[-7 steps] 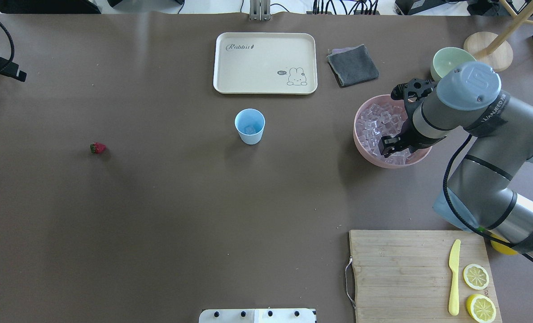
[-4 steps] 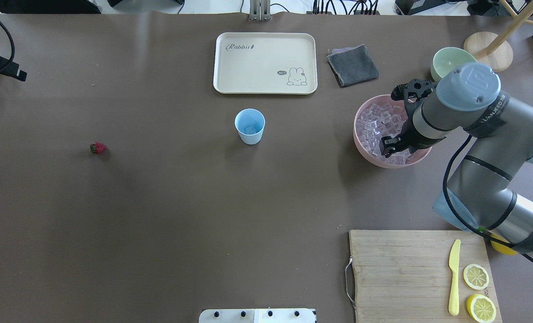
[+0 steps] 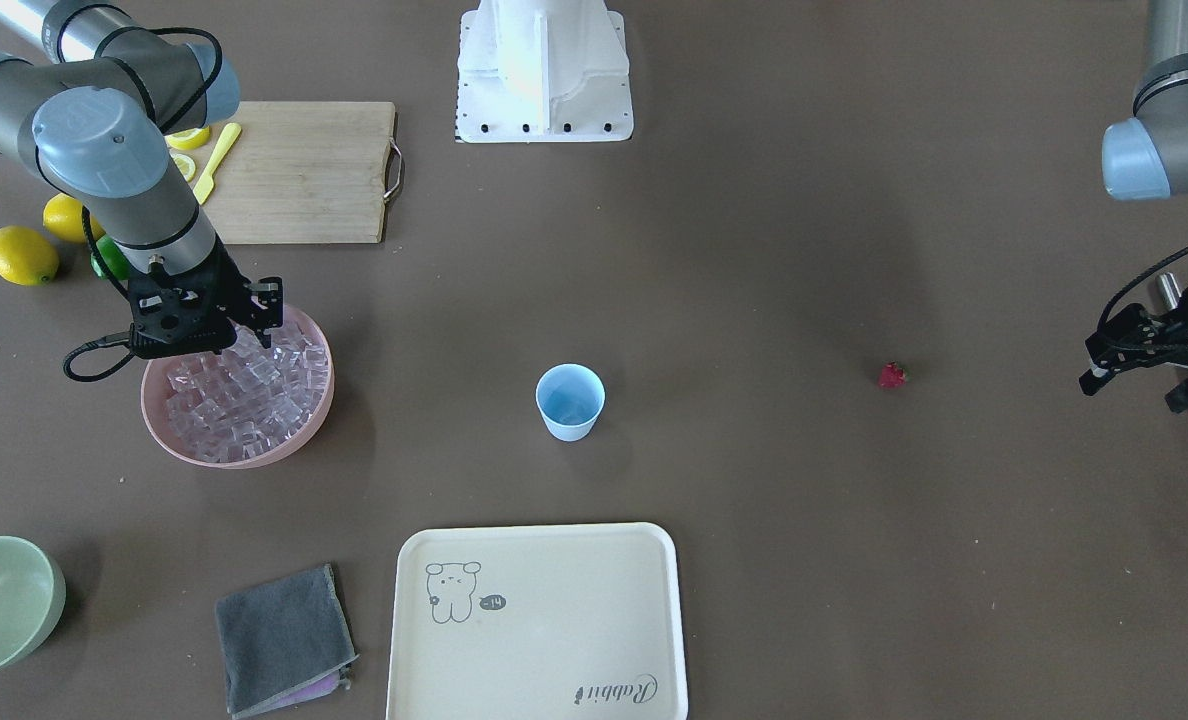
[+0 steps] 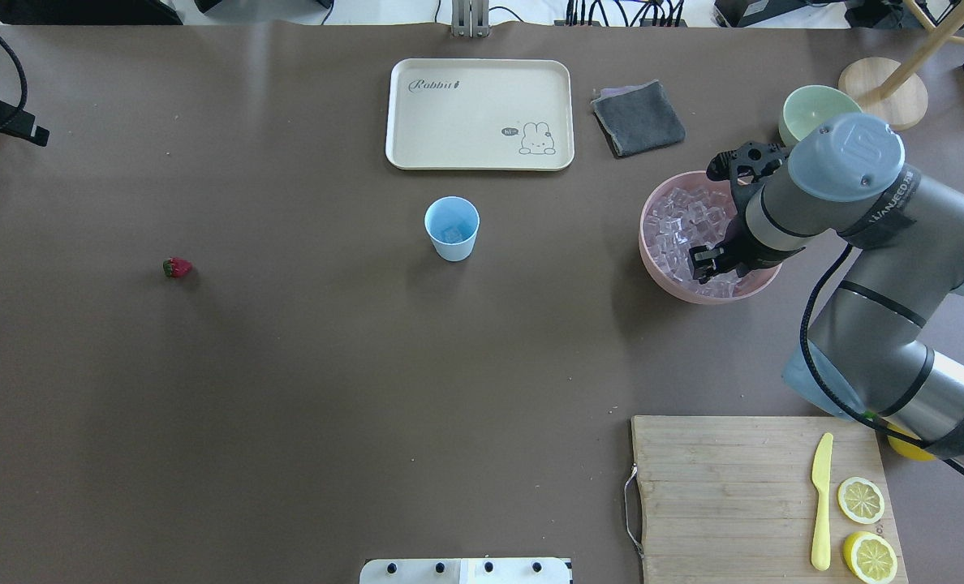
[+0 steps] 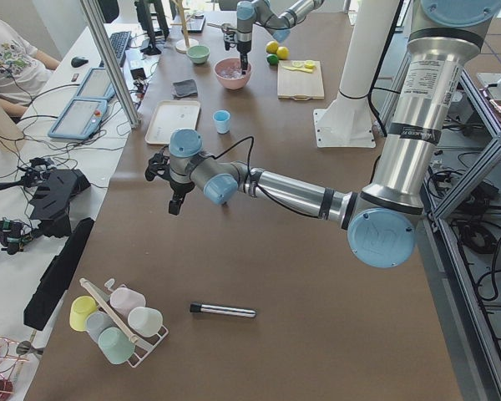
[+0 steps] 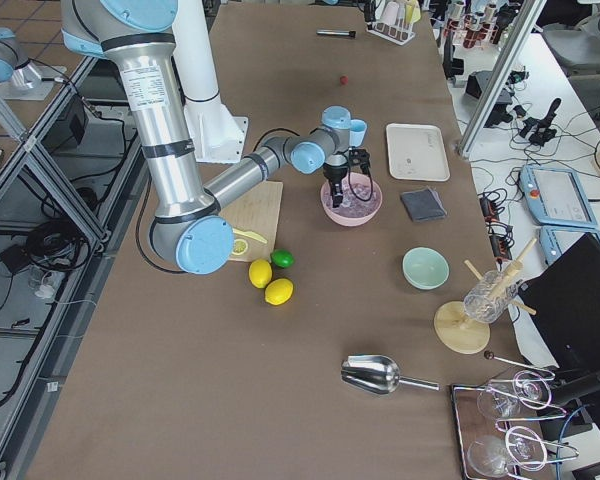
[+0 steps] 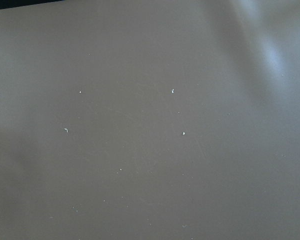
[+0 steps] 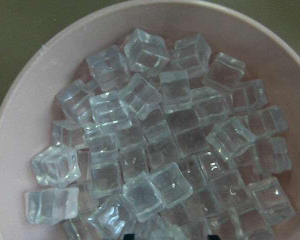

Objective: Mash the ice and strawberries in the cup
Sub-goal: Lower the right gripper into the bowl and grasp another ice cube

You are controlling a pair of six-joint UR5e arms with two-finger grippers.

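Overhead exterior view: the right gripper (image 4: 707, 263) hangs low over a pink bowl (image 4: 648, 264) heaped with ice (image 4: 677, 225). Whether its tips touch the cubes cannot be told. Its wrist camera looks straight down on the clear cubes, which fill the bowl. Two dark fingertip ends just peek in at the bottom edge of that view. They are set apart with cubes between them, so the jaws look spread and hold nothing.

The cup (image 4: 452, 229) stands upright on the brown table (image 4: 287, 365), well apart from this gripper on its left side, roughly between the two grippers. One clear cube lies in its bottom.

The strawberry (image 4: 177, 267) lies on the bare table beyond the cup, nearer the left gripper (image 3: 1144, 385) but not touching it. That gripper hovers at the table's left end with its fingers spread and empty, and its wrist camera shows only table top.

A pale-green bowl (image 4: 806, 109) sits near the right gripper, on its far side from the robot. A wooden cutting board (image 4: 733, 487) lies on its near side.
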